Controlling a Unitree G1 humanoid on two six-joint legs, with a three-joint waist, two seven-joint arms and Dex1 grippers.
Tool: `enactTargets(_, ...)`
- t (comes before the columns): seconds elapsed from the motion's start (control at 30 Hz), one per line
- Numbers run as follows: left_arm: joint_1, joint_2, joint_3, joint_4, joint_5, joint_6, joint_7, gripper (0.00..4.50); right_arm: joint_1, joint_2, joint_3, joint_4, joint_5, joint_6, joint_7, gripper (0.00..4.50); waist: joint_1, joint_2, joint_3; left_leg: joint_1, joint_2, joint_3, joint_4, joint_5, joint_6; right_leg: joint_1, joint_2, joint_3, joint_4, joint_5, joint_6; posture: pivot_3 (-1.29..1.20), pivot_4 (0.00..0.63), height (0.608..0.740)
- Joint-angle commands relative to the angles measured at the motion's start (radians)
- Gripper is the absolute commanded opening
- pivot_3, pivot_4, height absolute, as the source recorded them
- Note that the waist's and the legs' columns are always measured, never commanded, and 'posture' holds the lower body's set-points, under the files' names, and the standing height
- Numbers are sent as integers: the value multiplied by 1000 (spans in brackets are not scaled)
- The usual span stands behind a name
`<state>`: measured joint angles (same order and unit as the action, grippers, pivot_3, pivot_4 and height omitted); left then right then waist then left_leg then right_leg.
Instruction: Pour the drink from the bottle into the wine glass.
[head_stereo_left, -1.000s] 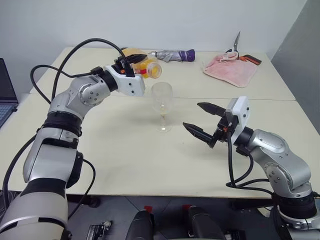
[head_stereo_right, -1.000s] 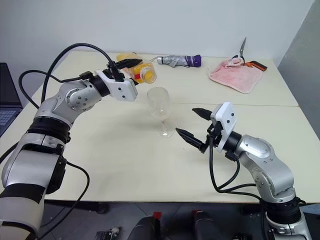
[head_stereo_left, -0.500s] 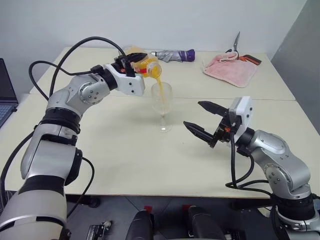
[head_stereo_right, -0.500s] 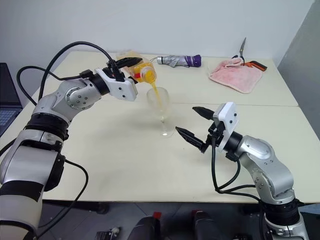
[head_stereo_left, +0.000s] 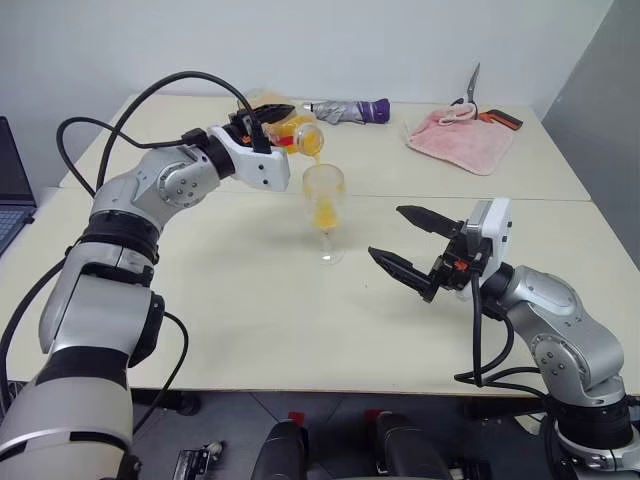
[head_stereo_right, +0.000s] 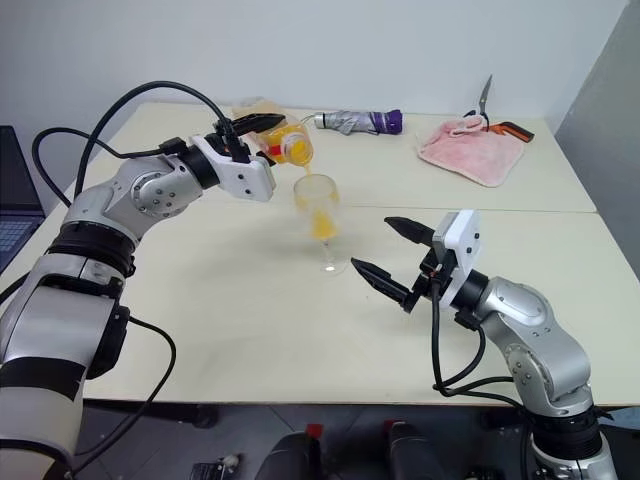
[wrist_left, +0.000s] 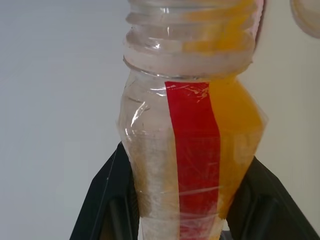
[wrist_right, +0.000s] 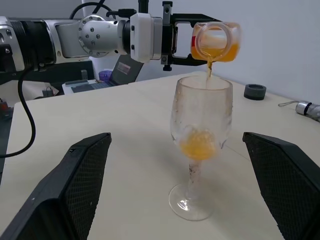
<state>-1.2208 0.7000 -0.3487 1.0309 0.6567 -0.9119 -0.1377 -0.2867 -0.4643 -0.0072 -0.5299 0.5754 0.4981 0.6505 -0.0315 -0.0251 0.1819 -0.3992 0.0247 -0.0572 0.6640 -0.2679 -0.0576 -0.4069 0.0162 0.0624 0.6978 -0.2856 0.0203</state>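
Observation:
My left gripper (head_stereo_left: 268, 122) is shut on the clear bottle (head_stereo_left: 297, 135), which has a red label strip and no cap. The bottle lies tipped on its side, with its mouth just above the rim of the wine glass (head_stereo_left: 323, 190). A thin stream of the orange drink (wrist_right: 208, 70) falls into the glass. More of the drink (head_stereo_left: 323, 212) sits in the bottom of the bowl, and some is still in the bottle (wrist_left: 235, 125). The glass stands upright on the cream table (head_stereo_left: 220, 300). To the right of the glass my right gripper (head_stereo_left: 386, 231) is open and empty, pointing at it.
Along the far edge of the table lie a folded grey and purple umbrella (head_stereo_left: 345, 110), a pink cloth (head_stereo_left: 460, 138) and scissors (head_stereo_left: 470, 95). A laptop (head_stereo_left: 10, 190) sits at the far left. A small black ring (wrist_right: 255, 91) lies beyond the glass.
The bottle has tipped further over the glass and the drink has begun to flow. The glass was empty a second ago and now holds orange drink. My right gripper has kept still.

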Motion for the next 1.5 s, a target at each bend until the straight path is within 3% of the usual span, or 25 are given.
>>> enactTargets(0.03,-48,21,11,-7,-4,-12,34,1734,3,-5,-20,-44,27,-9,3,4500,0,0,0,0,0,0,0,0,0,0,0,0,0,0,0,0,150,740)
enactTargets(1.5,-106,27,-19,15,62,-30,81,1734,40,-29,6,-55,10,-10,12,4500,0,0,0,0,0,0,0,0,0,0,0,0,0,0,0,0,150,740)
